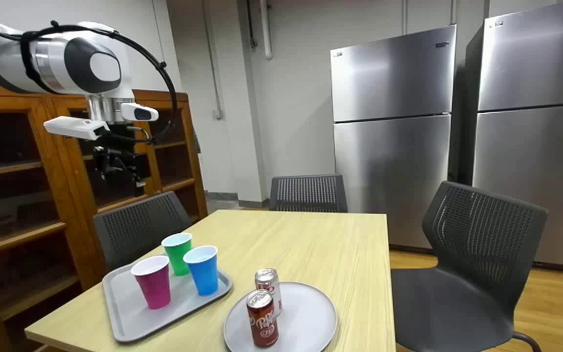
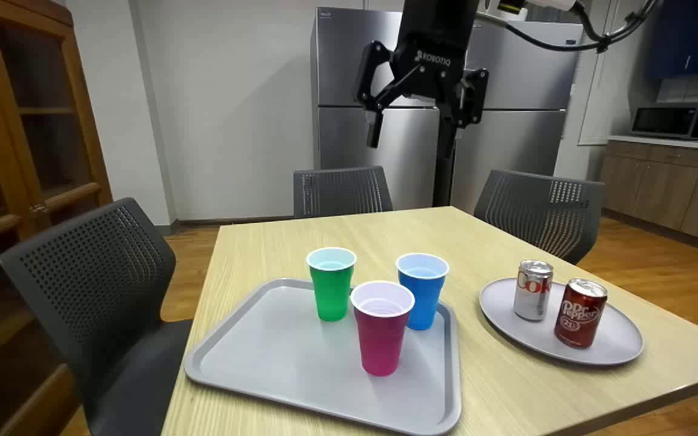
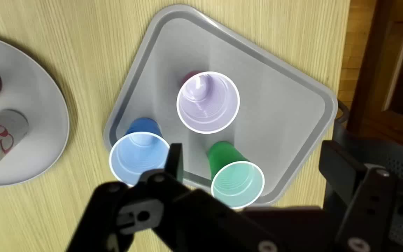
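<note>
My gripper hangs high above the table, its jaws wide apart and nothing between them. In the wrist view the fingers look down on a grey tray bearing three upright cups. A green cup appears between the fingers but far below them. Partly behind one finger is a blue cup; a magenta cup, pale inside, stands near the tray's middle. Both exterior views show the magenta cup, green cup and blue cup close together, apart from the gripper.
Beside the tray, a round grey plate holds a Dr Pepper can and a Coke can, both upright. Dark chairs surround the table. A wooden glass-door cabinet stands behind the arm, and steel refrigerators line the wall.
</note>
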Robot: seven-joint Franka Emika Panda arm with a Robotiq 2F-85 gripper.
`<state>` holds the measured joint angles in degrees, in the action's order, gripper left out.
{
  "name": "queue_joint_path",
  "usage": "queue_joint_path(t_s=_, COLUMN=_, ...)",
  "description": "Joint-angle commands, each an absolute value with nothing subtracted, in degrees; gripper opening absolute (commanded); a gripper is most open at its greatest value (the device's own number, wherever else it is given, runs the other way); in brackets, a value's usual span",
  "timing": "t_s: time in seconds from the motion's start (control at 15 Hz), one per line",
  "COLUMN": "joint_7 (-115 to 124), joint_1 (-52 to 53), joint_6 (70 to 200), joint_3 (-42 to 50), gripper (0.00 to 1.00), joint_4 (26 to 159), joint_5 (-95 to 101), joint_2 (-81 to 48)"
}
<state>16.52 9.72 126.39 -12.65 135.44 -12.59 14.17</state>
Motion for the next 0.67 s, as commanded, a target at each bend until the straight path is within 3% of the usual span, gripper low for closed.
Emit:
queue_joint_path(t_s=0.0, joint_7=16.6, joint_1=9.9, joint_6=126.3, joint_3=-12.4, gripper=1.00, joint_4=135.4, joint_5=-12.5, joint_2=14.1)
queue_joint_path(t_s=0.6, joint_7=17.4, joint_1=9.9, joint_6=127.6, joint_3=-12.7, gripper=1.00, joint_4=135.7, joint_5=-12.2, joint_2=13.8)
